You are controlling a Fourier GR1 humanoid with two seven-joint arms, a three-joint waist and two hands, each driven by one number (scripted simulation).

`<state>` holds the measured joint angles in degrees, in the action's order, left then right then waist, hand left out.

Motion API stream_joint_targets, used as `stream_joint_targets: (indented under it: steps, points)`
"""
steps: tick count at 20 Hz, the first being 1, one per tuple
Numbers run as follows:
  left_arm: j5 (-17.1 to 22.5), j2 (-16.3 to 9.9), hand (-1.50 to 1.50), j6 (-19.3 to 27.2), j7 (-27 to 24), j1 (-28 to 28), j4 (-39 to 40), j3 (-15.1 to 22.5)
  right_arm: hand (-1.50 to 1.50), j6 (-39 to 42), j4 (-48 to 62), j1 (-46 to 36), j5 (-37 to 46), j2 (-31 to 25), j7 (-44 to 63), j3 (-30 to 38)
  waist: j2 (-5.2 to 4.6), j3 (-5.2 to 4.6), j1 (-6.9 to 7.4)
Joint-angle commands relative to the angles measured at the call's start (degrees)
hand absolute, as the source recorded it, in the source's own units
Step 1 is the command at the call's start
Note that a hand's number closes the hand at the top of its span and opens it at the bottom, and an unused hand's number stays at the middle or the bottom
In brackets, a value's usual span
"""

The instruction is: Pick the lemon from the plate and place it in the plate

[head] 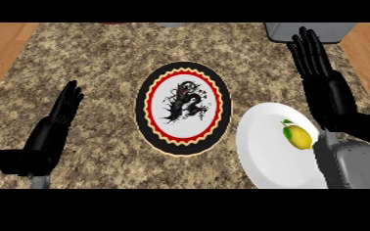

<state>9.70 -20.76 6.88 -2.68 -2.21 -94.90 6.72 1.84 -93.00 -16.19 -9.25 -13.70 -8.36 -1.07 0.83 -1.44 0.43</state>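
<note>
cut off: the white plate (271,149) runs out of view at its lower edge; a grey box (307,31) at the far right is cropped by the top, partly behind the right hand's fingertips.
hard to make out: the dark figure in the middle of the patterned plate (183,108) cannot be read.
right hand (329,90): fingers straight and together, pointing away, holding nothing; its grey forearm covers the white plate's right rim.
lemon (298,137): lies on the white plate, just left of the right wrist, near it but not touching.
patterned plate: on the counter (94,58), left of the right hand, between both hands.
left hand (54,122): open, fingers straight, resting at the left, well apart from the lemon.
</note>
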Motion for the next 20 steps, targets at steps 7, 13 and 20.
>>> stream_joint_targets:
  steps: [7, 13, 20]
  points:
    - [-7.93, -7.21, 0.0, 2.45, -1.66, -4.43, 5.18, -4.24, -1.5, 13.45, 2.98, 2.24, -2.94, -13.96, 4.13, 4.52, -1.08, 1.26, -1.43]
    - [-10.65, -5.0, 0.0, 3.61, -5.97, -6.81, 7.78, -3.88, -1.5, 15.39, 0.44, 17.68, -19.83, -1.72, -10.14, 14.95, -0.69, 1.47, -1.31]
    - [-11.03, -5.51, 0.0, -0.18, -5.42, -2.53, 10.88, -6.06, -1.5, 30.04, -0.32, 25.07, -21.05, -9.41, -11.32, 17.92, -0.76, 1.44, -0.88]
